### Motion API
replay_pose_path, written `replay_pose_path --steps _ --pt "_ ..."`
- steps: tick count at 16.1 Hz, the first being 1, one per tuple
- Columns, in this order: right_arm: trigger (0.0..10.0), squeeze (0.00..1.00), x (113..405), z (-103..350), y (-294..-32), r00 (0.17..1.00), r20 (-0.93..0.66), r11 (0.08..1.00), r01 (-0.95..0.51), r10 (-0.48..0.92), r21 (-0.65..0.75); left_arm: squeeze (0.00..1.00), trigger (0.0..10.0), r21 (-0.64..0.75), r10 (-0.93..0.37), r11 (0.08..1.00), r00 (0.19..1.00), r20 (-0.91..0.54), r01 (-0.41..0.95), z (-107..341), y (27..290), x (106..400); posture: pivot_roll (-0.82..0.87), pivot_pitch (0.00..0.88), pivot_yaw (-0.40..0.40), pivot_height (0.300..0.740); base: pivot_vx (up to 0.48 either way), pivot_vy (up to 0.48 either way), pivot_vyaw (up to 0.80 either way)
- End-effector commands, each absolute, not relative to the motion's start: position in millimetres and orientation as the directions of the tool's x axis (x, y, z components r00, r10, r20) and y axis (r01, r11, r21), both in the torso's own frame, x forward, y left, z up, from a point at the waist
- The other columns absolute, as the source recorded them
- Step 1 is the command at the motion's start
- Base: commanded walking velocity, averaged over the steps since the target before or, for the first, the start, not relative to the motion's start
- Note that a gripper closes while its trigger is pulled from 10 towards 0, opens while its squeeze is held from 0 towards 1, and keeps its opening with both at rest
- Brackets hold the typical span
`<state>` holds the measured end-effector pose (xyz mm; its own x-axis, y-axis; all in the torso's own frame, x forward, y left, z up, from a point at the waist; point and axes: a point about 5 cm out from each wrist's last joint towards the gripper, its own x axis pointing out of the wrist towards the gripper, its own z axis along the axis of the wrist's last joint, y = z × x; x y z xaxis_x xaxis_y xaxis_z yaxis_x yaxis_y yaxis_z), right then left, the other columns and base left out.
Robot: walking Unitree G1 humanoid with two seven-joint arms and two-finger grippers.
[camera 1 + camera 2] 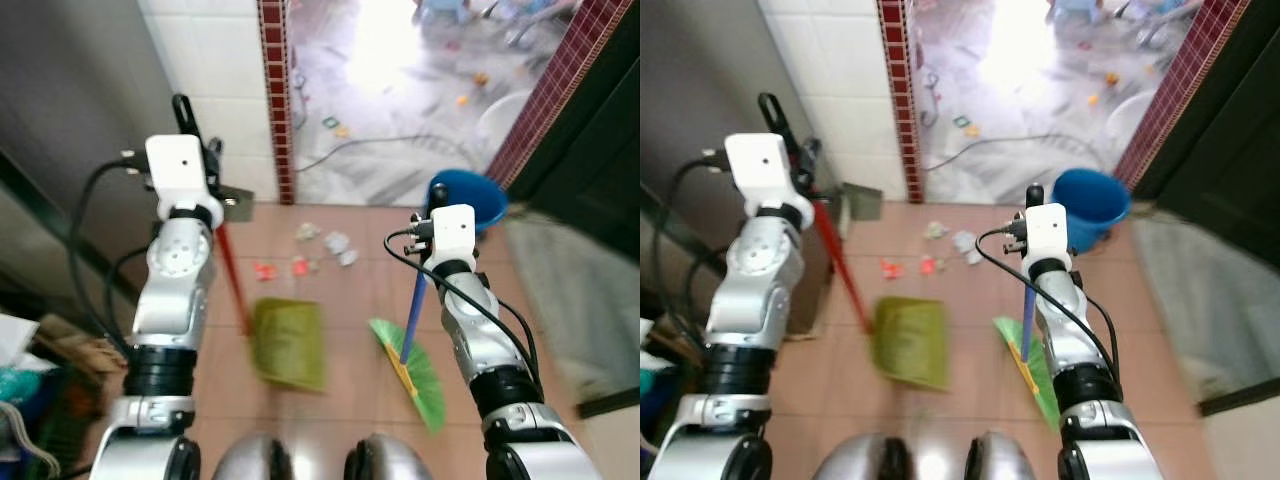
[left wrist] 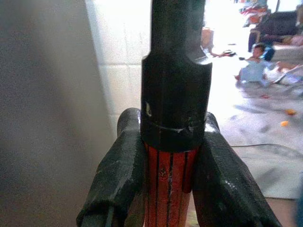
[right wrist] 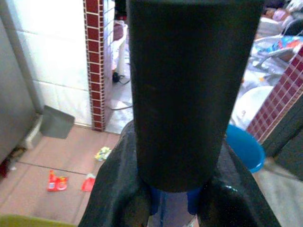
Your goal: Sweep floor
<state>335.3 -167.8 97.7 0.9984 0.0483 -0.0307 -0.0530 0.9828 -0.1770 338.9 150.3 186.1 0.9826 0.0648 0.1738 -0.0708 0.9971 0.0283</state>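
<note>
the left hand [image 2: 163, 175] is clamped on the red handle [image 1: 231, 268] of the dustpan [image 1: 288, 343], its two black fingers [image 2: 118, 175] pressing the ribbed red shaft just below a black end cap. in the left eye view this arm rises along the left side of the frame, and the handle slants down from it to the olive-green pan, which lies flat on the terracotta floor [image 1: 340, 400] at lower centre, a little blurred.

the right hand [image 3: 173, 189] grips the blue handle [image 1: 413, 310] of the broom [image 1: 410, 372], fingers tight on either side of the shaft under its black top. the arm stands right of centre in the head views, and the stick runs down to the green bristle head resting on the floor at lower right, just right of the pan and apart from it.

litter [image 1: 310, 250] lies on the floor above the pan, near mid-frame: red scraps and pale crumpled bits, loosely grouped. a blue bucket [image 1: 470, 195] stands at right by a maroon-tiled doorway. a white tiled wall [image 1: 210, 70] fills the upper left, and a bright grey floor beyond shows a cable and small scattered things.
</note>
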Motion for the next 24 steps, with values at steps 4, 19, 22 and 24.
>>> replay_pose_path --steps 4,19,22,24 --pt "10.0 0.0 333.9 92.0 -172.1 0.997 -0.062 0.986 -0.045 0.036 -0.16 0.0 10.0 0.073 0.04 0.996 0.978 0.204 -0.056 190.3 148.5 336.5 -0.04 0.089 0.025 0.74 0.0 0.238 0.0" --pt "10.0 0.0 336.3 90.9 -175.9 0.994 -0.11 0.991 -0.021 0.007 -0.129 0.0 10.0 0.081 0.059 0.995 0.998 0.033 -0.062 108.9 131.2 340.8 -0.07 0.111 0.02 0.74 0.0 0.0 0.0" --pt "10.0 0.0 340.5 96.7 -166.6 0.994 -0.108 0.995 -0.022 0.011 -0.101 0.0 10.0 0.091 0.039 0.995 0.999 -0.014 -0.038 98.1 118.0 343.8 -0.07 0.112 0.025 0.74 0.0 0.0 0.0" --pt "10.0 0.0 340.2 96.7 -166.2 0.994 -0.11 0.996 -0.015 0.005 -0.093 0.0 10.0 0.091 0.042 0.995 0.999 -0.015 -0.04 94.4 113.8 342.9 -0.05 0.115 0.024 0.74 0.0 0.0 0.0"
